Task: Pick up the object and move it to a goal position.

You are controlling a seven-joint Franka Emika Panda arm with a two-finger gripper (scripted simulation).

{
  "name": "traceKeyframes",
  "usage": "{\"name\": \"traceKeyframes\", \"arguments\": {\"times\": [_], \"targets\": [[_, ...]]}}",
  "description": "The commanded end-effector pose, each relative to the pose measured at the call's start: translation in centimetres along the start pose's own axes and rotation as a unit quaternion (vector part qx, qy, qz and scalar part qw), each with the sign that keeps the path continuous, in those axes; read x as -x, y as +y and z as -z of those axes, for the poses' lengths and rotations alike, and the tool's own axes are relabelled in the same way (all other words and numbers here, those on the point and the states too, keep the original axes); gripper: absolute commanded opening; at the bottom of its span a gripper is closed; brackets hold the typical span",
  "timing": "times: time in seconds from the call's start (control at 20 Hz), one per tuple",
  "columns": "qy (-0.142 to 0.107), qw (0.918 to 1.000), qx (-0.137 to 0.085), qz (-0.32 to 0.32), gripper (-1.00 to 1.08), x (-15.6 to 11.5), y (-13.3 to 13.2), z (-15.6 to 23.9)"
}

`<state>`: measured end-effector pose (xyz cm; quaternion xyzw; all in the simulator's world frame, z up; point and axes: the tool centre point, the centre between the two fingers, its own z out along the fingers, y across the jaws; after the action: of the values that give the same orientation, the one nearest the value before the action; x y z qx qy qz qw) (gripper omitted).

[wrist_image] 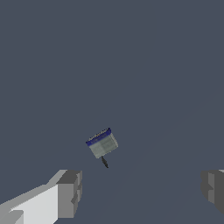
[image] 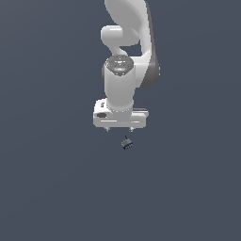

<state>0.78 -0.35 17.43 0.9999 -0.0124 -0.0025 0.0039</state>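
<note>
The object (image: 126,143) is a tiny grey block with a dark blue part. It lies on the dark grey floor just in front of my white gripper (image: 119,128) in the exterior view. In the wrist view the object (wrist_image: 102,143) shows grey with a blue edge and a small dark stub. It lies ahead of the fingers, nearer the one finger (wrist_image: 70,194) than the other finger (wrist_image: 213,188). The gripper (wrist_image: 141,191) is open wide and empty, above the floor and apart from the object.
The white arm (image: 127,52) rises behind the gripper in the exterior view. A plain dark grey floor (image: 56,179) surrounds it.
</note>
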Motion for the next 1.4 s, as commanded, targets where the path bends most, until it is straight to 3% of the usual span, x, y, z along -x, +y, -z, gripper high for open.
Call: {"name": "traceKeyframes", "arguments": {"times": [0.0,0.55,0.95,1.35], "targets": [[0.0,1.0,0.0,0.0,1.0,0.0,0.0,0.0],[0.001,0.9997,-0.02,-0.011,1.0,0.0,-1.6,0.0],[0.001,0.9998,-0.019,-0.007,1.0,0.0,-1.5,-0.2],[0.002,0.9991,-0.014,0.041,1.0,0.3,-1.7,-2.3]]}}
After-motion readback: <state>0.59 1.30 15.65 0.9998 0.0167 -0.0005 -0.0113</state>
